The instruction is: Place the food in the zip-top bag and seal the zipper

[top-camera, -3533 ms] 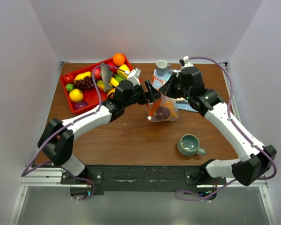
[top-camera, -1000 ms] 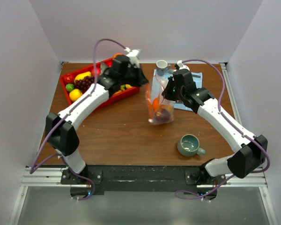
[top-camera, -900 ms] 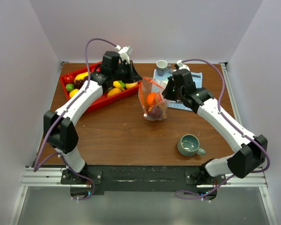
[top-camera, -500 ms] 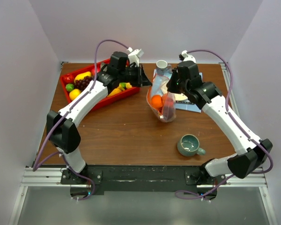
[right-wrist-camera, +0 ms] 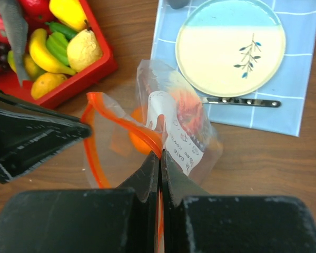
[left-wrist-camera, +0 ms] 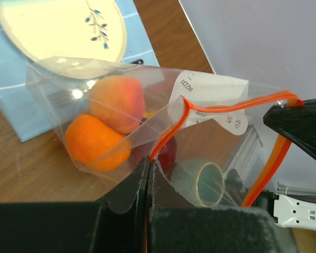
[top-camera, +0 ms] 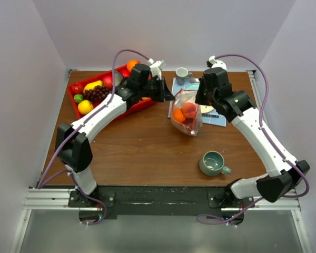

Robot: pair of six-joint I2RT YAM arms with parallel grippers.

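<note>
Brown tabletop [top-camera: 137,153] across the middle of the top view. Red tray [right-wrist-camera: 103,52] at upper left, heaped with food [top-camera: 95,94]: grapes, lemon, banana among it. Blue mat [right-wrist-camera: 297,113] at upper right. Bag [top-camera: 187,113] just right of centre, strung between the two arms beside the mat, mouth gaping. Mug [top-camera: 214,163] at lower right, well apart. Left pincer [left-wrist-camera: 148,174] pressed together on the bag's left rim; right pincer [right-wrist-camera: 159,163] likewise pinching the right rim. Inside the bag, an orange [left-wrist-camera: 95,145] touching a peach [left-wrist-camera: 117,103]. Zipper [left-wrist-camera: 221,108] unsealed, looping between both grips.
</note>
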